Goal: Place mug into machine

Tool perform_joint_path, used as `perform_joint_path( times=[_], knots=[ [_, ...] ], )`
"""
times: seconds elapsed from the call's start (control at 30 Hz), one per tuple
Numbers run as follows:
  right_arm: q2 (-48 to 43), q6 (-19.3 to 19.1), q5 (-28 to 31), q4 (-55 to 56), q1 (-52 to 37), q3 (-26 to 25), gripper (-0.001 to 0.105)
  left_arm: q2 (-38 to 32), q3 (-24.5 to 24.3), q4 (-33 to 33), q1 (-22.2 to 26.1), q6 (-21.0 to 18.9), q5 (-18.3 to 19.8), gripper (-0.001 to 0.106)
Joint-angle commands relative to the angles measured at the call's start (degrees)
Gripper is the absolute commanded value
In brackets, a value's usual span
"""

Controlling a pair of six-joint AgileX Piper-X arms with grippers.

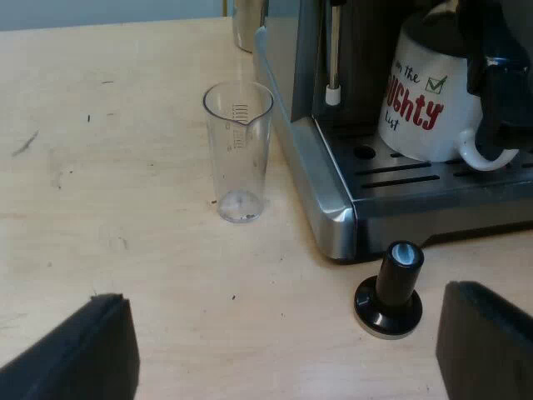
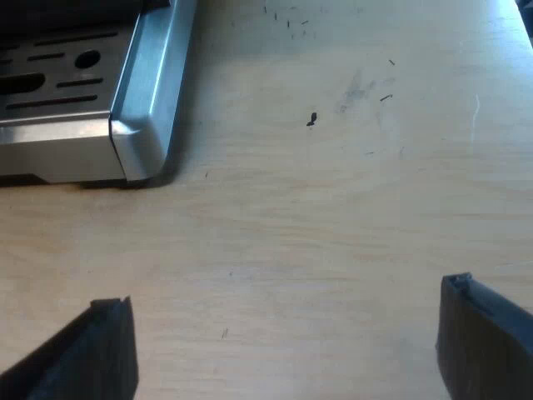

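Left wrist view: my left gripper [image 1: 283,354] hangs low over the wooden table [image 1: 100,208]. Its two black fingers [image 1: 79,354] are spread wide with nothing between them. Past the fingers stands the espresso machine [image 1: 296,75], seen at its front corner.

The mug [image 1: 429,100] is white with red and dark lettering. It is already inside the machine's front, on the slotted drip tray [image 1: 433,179]. It looks tilted rather than square on the tray, with its white handle turned down toward the slots. A dark shape covers its top, and I cannot tell what that shape is.

The steam wand [image 1: 333,50] hangs just beside the mug. A clear measuring glass [image 1: 239,150] stands upright on the table just beside the machine's side. A tamper [image 1: 389,292] with a black knob stands upright on the table, close to the tray's front edge and between my fingers and the machine.

Right wrist view: my right gripper [image 2: 283,346] is also spread wide and holds nothing. It hovers over bare table [image 2: 333,233], near the rounded metal corner of the espresso machine [image 2: 146,100] and its drip tray [image 2: 58,92].
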Motion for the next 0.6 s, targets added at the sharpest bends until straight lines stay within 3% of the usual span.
perform_joint_path(
  times=[0.03, 0.17, 0.3, 0.6],
  knots=[
    [-2.7, -0.7, 0.0, -0.3, 0.0, -0.4, 0.077, -2.2, -0.1, -0.6, 0.0, -0.1, -0.7, 0.079],
    [-2.7, -0.7, 0.0, -0.3, 0.0, -0.4, 0.077, -2.2, -0.1, -0.6, 0.0, 0.0, -0.7, 0.079],
    [-2.7, -0.7, 0.0, -0.3, 0.0, -0.4, 0.077, -2.2, -0.1, -0.6, 0.0, 2.7, -0.7, 0.079],
    [-2.7, -0.7, 0.0, -0.3, 0.0, -0.4, 0.077, -2.2, -0.1, -0.4, 0.0, 2.9, -0.7, 0.079]
  ],
)
